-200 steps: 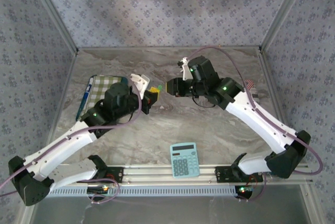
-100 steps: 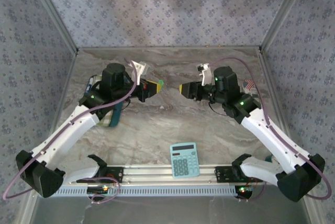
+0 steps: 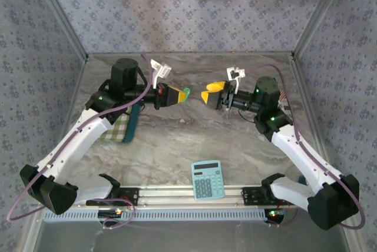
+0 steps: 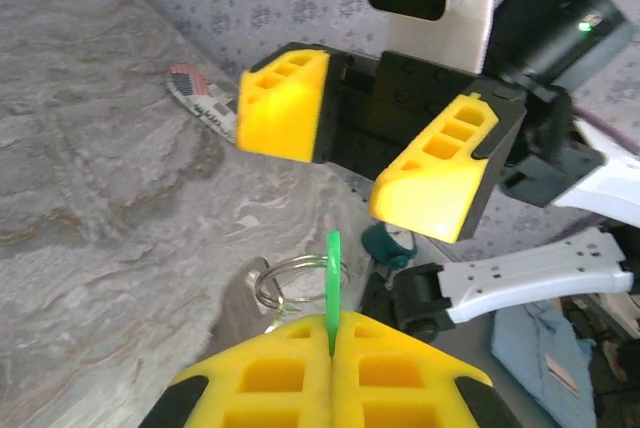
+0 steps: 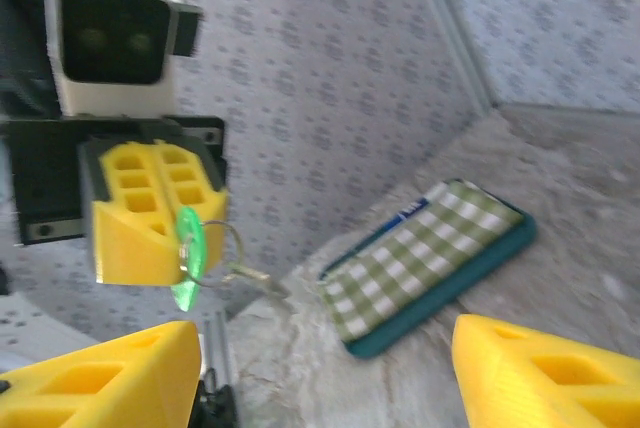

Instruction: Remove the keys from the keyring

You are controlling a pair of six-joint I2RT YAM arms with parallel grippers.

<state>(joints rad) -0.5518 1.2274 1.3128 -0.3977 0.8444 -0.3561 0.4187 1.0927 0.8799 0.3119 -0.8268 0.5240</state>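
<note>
In left hand point(image 3: 175, 95), green keys point(image 4: 332, 270)

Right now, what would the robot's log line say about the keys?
left gripper: shut on green key | keyring: hanging off key, above table | right gripper: open, empty, apart from key

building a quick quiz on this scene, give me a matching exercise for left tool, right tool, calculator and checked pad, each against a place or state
Column 1:
1. left tool
2. right tool
3. calculator
4. checked pad

Column 2:
a. open, nothing between its fingers
b. at the near edge of the table
c. shut on the green key
d. partly under the left arm

Pairs: 1-c, 2-a, 3-b, 4-d
</note>
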